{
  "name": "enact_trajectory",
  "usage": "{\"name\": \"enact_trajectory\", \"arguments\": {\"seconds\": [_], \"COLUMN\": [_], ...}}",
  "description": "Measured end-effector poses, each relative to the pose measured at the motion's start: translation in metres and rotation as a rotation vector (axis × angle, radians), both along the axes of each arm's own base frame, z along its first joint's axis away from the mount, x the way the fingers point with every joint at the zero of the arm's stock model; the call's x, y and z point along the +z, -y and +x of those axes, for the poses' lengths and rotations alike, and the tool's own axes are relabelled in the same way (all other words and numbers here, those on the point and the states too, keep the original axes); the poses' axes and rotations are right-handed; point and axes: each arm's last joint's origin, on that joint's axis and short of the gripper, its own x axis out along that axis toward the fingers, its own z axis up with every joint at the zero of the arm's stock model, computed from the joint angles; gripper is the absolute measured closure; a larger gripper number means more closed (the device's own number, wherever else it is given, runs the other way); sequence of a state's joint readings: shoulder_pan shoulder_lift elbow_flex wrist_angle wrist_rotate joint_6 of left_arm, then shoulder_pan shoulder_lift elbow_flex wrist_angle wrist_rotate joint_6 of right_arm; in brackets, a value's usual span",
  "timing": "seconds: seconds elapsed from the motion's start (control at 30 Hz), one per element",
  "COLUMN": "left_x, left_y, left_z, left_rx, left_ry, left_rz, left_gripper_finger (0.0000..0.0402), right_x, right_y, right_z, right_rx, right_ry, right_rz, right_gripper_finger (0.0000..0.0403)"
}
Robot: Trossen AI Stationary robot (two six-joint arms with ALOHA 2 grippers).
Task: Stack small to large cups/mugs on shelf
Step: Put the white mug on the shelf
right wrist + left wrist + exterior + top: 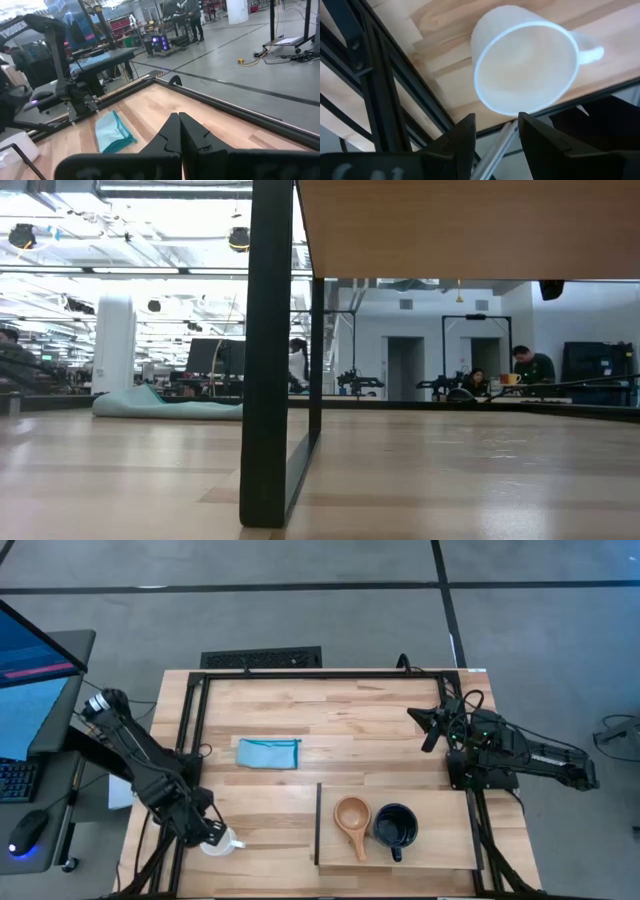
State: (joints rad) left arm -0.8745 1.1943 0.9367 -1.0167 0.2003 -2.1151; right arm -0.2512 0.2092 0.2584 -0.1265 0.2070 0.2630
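The white mug (218,843) stands at the table's near left corner. In the left wrist view I look into the white mug (525,65), whose handle (592,52) sticks out sideways. My left gripper (496,125) is open, its fingertips just short of the mug's rim. The tan wooden cup (352,816) and the glossy black mug (396,826) stand side by side on the shelf (440,850). My right gripper (428,726) is shut and hovers over the table's far right part, away from the cups. My left gripper comes at the white mug's rim (512,113) from above, slanting, with the fingers (465,132) apart. I cannot tell whether they touch the rim. The mug rests on the tabletop.
A folded blue cloth (268,753) lies on the table's far left part. The black frame rails (380,85) run close beside the white mug and the left arm. The shelf's dark leg (265,350) stands on the tabletop. People work in the room behind.
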Motion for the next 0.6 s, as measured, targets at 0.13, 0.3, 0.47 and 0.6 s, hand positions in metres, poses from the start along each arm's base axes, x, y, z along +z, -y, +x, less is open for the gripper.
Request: {"name": "enact_trajectory", "arguments": {"seconds": [0.13, 0.3, 0.47, 0.6], "left_x": [-0.008, -0.021, -0.040, -0.051], "left_y": [0.005, 0.008, 0.012, 0.015], "left_z": [0.004, 0.007, 0.010, 0.014], "left_rx": [0.001, 0.002, 0.000, -0.018], "left_ry": [-0.031, -0.095, -0.157, -0.186], "left_rz": [0.033, 0.109, 0.180, 0.219], "left_gripper_finger": [0.0262, 0.0262, 0.0262, 0.0262], "right_x": [0.000, 0.000, 0.001, 0.001], "right_y": [0.000, 0.000, 0.000, 0.000], "right_z": [0.000, 0.000, 0.000, 0.000], "right_rx": [-0.003, -0.004, -0.004, -0.004], "right_ry": [0.018, 0.025, 0.031, 0.031], "right_rz": [0.035, 0.045, 0.044, 0.044], "right_gripper_finger": [0.0392, 0.0392, 0.0392, 0.0392]}}
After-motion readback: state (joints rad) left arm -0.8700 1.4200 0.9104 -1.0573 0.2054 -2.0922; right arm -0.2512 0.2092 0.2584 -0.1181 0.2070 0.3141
